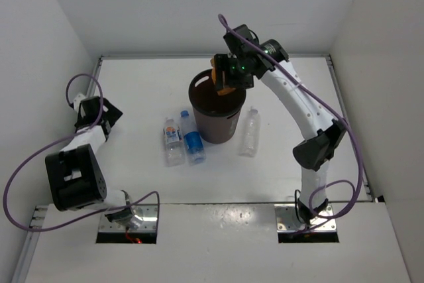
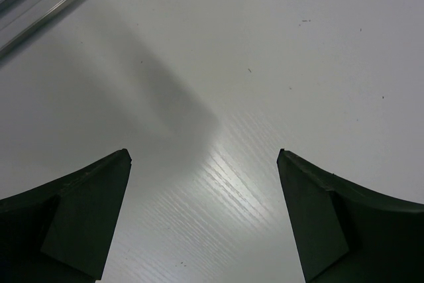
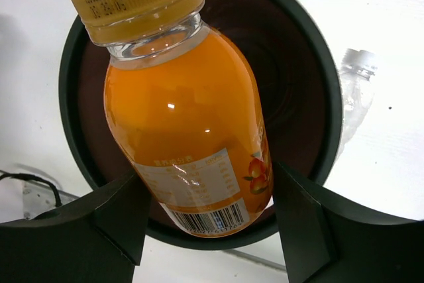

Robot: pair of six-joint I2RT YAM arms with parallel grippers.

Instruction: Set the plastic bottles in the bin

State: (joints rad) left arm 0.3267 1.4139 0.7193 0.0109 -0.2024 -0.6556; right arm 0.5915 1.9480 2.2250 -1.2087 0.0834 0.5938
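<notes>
right tool [image 3: 205,180] clamped on the short orange bottle [image 3: 185,117] over the bin [image 3: 324,104] mouth. left tool [image 2: 204,160] wide apart, empty, above the desk [image 2: 278,44]. white-label bottle [image 1: 173,142], blue-cap bottle [image 1: 193,138] and plain clear bottle [image 1: 250,132] lie beside the bin.

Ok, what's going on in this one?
The right gripper holds the orange bottle over the mouth of the brown bin, not yet released. Three more lie on the table beside it: the white-labelled bottle and blue-capped bottle to its left, the plain clear bottle to its right. The left gripper is open and empty.
</notes>
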